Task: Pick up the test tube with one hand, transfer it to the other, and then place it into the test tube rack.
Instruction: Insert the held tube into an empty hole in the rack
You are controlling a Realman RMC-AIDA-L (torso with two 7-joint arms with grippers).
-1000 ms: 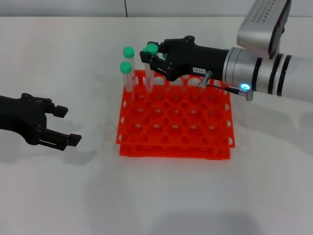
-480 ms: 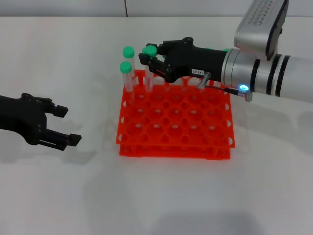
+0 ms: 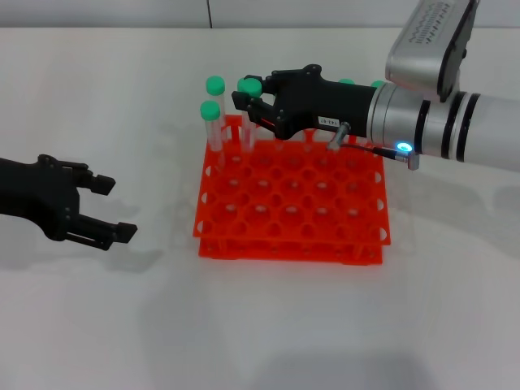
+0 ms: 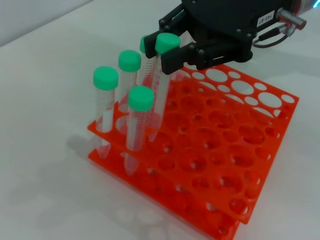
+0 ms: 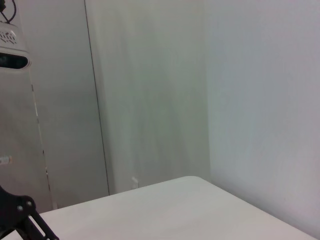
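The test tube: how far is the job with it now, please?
Pick-up and hand-over look done: the left gripper hangs open and empty above the table, left of the test tube rack. In hand: the right gripper holds the test tube by its green cap, its lower end already inside a back-row hole. Left: lower it fully, then release.

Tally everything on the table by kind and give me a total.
Tubes with green caps: 5 showing, one in the right hand; others may hide behind that arm
Rack: 1
Hands: 2, the left hand empty
Total: 8
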